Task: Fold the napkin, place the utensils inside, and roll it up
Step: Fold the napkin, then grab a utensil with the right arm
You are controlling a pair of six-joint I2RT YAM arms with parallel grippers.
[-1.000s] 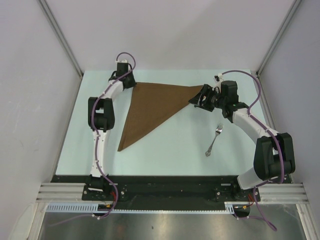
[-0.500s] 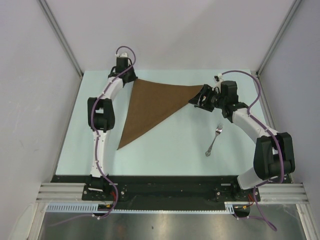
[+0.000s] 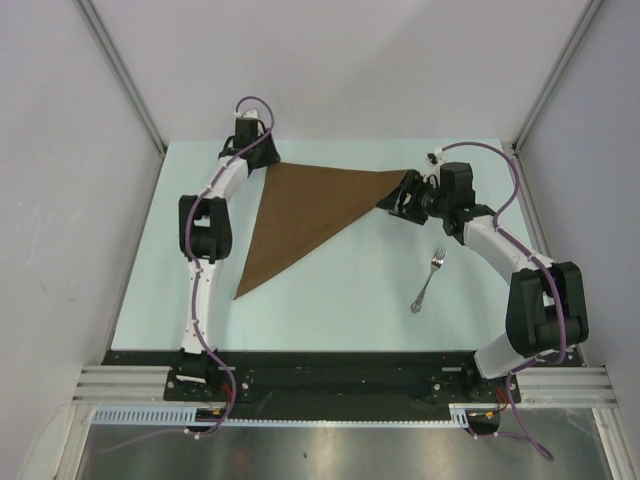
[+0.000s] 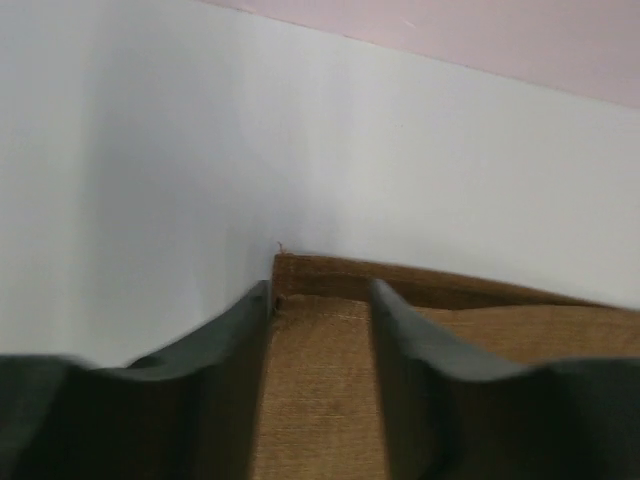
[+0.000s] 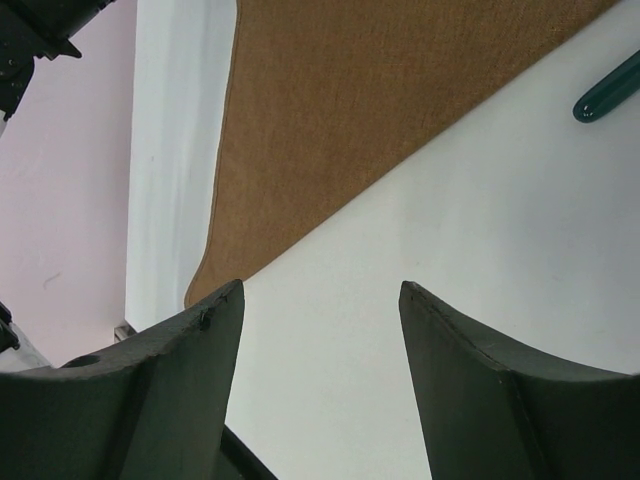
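Note:
The brown napkin [image 3: 300,215] lies folded into a triangle on the pale table [image 3: 340,320]. My left gripper [image 3: 265,160] is over its far left corner. In the left wrist view its fingers [image 4: 235,340] stand apart, with the napkin corner [image 4: 320,400] lying flat between them [image 4: 320,290]. My right gripper [image 3: 395,200] hovers open by the napkin's right corner, with only bare table between its tips [image 5: 320,287]. The napkin edge [image 5: 380,100] runs beyond them. The silver fork [image 3: 428,280] lies on the right. A dark teal handle [image 5: 608,88] shows at the right wrist view's edge.
Grey walls and metal frame posts [image 3: 120,80] close in the table on the left, back and right. The arm bases stand along the black rail [image 3: 340,380] at the near edge. The right forearm [image 3: 495,240] reaches over the table beside the fork.
The left gripper has opened and let go of the napkin's far left corner, which now lies flat. The right arm has not moved.

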